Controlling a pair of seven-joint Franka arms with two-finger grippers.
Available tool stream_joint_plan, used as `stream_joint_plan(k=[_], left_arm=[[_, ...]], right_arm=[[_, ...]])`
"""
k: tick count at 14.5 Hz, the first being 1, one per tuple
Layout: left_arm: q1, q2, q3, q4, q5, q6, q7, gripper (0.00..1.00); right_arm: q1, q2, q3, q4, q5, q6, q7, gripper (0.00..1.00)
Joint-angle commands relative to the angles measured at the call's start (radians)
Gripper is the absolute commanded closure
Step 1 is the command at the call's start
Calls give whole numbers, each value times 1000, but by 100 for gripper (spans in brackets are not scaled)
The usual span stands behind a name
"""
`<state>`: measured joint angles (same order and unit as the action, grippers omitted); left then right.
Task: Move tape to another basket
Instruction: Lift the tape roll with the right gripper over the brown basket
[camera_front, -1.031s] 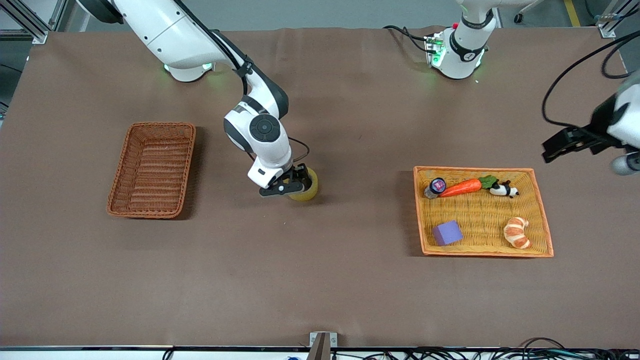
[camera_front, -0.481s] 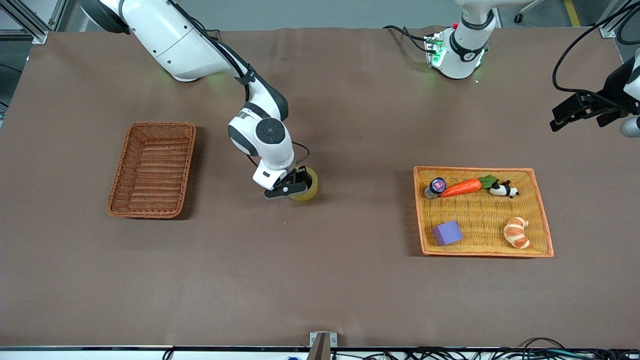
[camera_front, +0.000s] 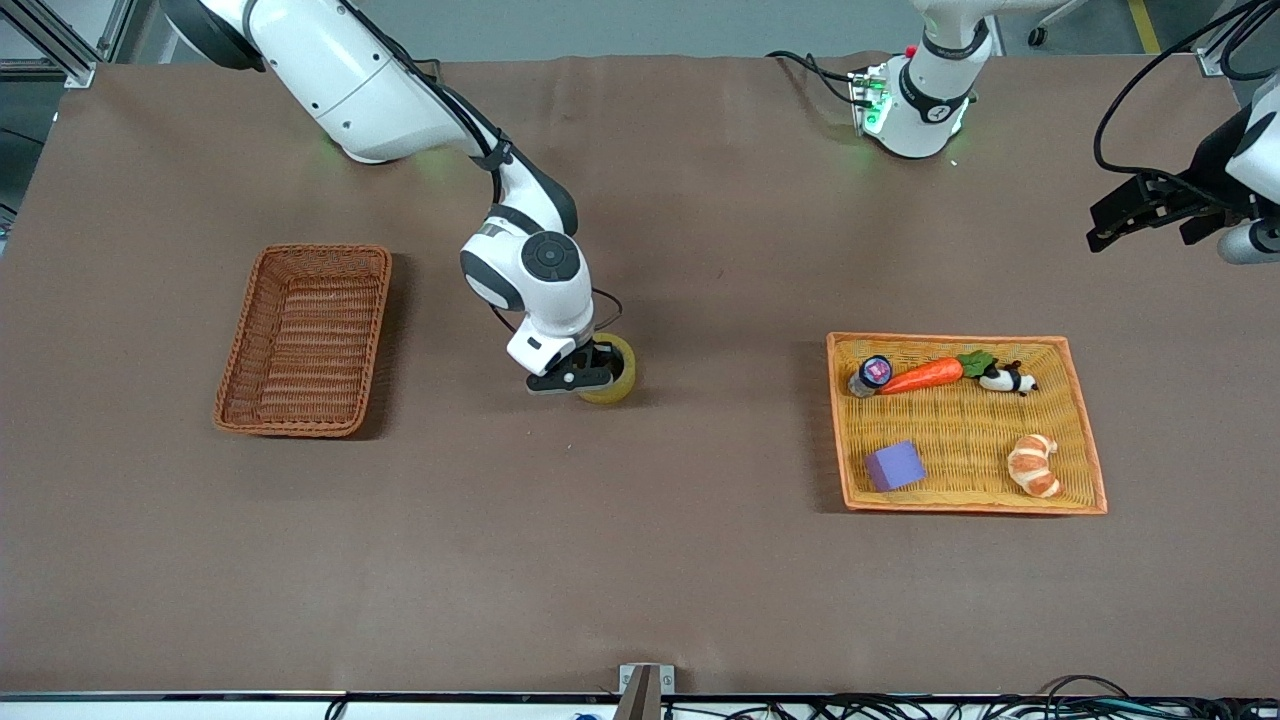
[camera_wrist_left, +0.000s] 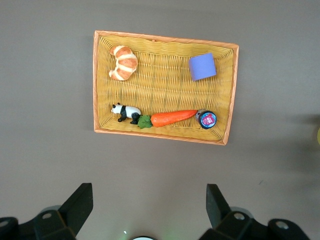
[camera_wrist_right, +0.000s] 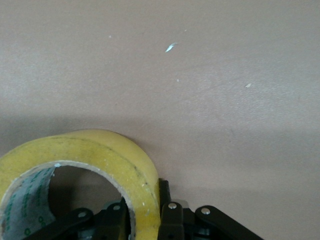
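Right gripper (camera_front: 585, 377) lowered a little onto the tape (camera_front: 612, 368) (its wrist now more upright), fingers set either side of the roll's wall, left gripper (camera_front: 1140, 212) drawn up from over the desk (camera_front: 640, 560) toward its arm's end.

— Where does the tape (camera_front: 612, 368) sit?

— On the table (camera_front: 640, 560) near its middle, the right gripper (camera_front: 580, 378) down on it, one finger (camera_wrist_right: 171, 220) outside the ring wall and one inside.

— And the baskets?

— The basket (camera_front: 305, 340) lies toward the right arm's end. The wide basket (camera_front: 965, 425) lies toward the left arm's end — a carrot (camera_front: 920, 376), panda (camera_front: 1006, 379), small jar (camera_front: 873, 372), cube (camera_front: 894, 466) and croissant (camera_front: 1034, 465) in it.

— The left gripper (camera_front: 1140, 212)?

— Waits above the table's edge at its own end, fingers spread.
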<state>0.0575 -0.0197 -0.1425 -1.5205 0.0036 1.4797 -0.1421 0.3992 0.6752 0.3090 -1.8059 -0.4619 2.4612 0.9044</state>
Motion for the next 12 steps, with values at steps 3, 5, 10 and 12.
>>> stream_joint_plan(k=[3, 5, 10, 12], left_arm=[[4, -23, -2, -9, -17, -9, 12, 0], [2, -25, -3, -9, -16, -9, 13, 0], [4, -40, -25, -20, -16, -15, 15, 0], [4, -45, -40, -32, -13, -15, 16, 0]], right_arm=[[-268, -136, 256, 33, 0, -323, 28, 100], [-310, -257, 265, 25, 12, -477, -49, 100], [-315, -563, -64, -128, 264, -522, -549, 100], [-313, -662, -195, -244, 285, -506, -723, 100]])
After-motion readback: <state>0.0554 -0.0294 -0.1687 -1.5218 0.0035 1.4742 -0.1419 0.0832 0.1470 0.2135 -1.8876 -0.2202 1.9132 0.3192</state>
